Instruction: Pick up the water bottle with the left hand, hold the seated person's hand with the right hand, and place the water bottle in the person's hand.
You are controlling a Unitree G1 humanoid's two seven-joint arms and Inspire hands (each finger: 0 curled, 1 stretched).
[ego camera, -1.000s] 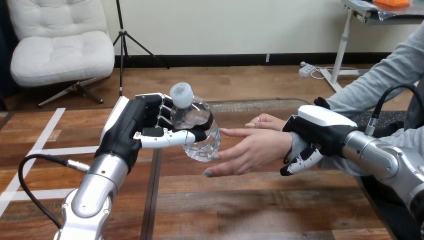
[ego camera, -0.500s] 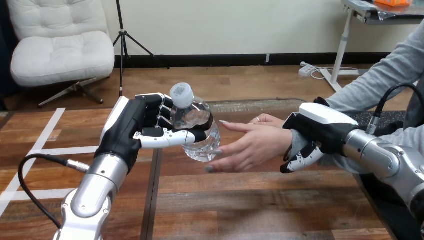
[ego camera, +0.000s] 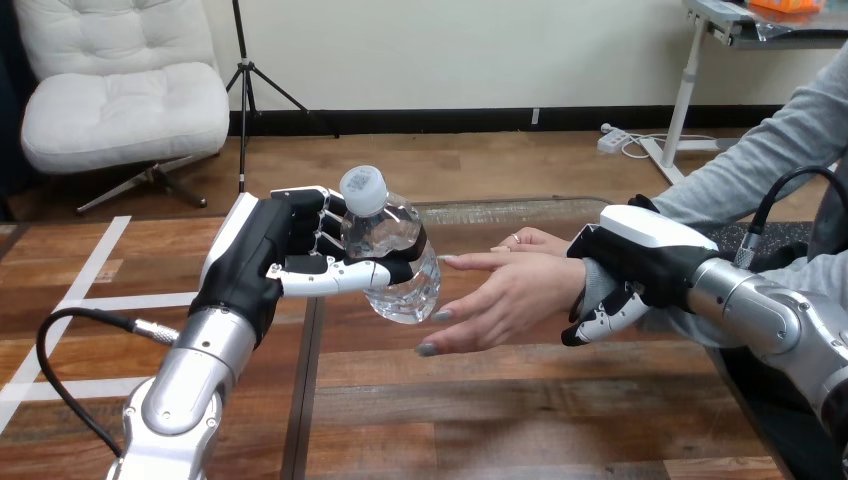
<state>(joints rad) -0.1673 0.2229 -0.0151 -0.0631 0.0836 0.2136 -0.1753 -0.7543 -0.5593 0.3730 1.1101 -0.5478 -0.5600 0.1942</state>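
While left hand [ego camera: 290, 262] clasps water bottle [ego camera: 380, 228], the person's hand [ego camera: 515, 290] lies beside.

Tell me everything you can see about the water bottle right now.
The water bottle is small, clear plastic with a closed white cap. It is off the table, top leaning left, the left hand curled round its middle, thumb across the front. The person's hand reaches toward it, fingertips at its lower side; whether they touch, I cannot tell.
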